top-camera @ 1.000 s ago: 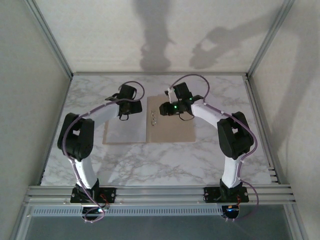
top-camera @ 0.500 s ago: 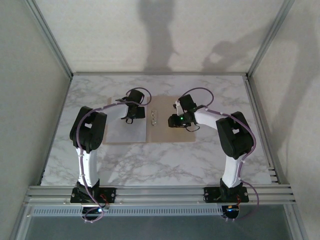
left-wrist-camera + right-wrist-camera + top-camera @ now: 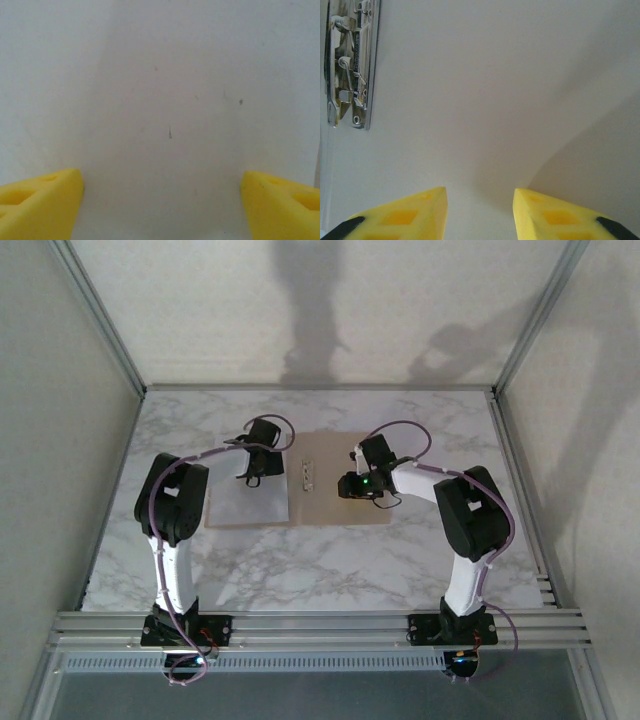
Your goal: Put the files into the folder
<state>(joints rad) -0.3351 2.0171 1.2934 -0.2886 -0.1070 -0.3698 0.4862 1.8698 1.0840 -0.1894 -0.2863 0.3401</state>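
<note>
Both open, your left hand (image 3: 161,200) hovers low over the files (image 3: 170,100) on the folder's (image 3: 345,512) left leaf, your right hand (image 3: 479,210) over its bare right leaf; a dragging touch could skew the sheets.

- No text, label, brand, number or sign can be read in any view.
- The files (image 3: 170,100), seen close in the left wrist view, are plain white. They carry a few tiny dark specks and no lettering.
- The folder (image 3: 495,100) is bare tan board with no print.
- The metal clip (image 3: 350,65) at the folder's spine is shiny metal. Any stamping on it is too small to tell.
</note>
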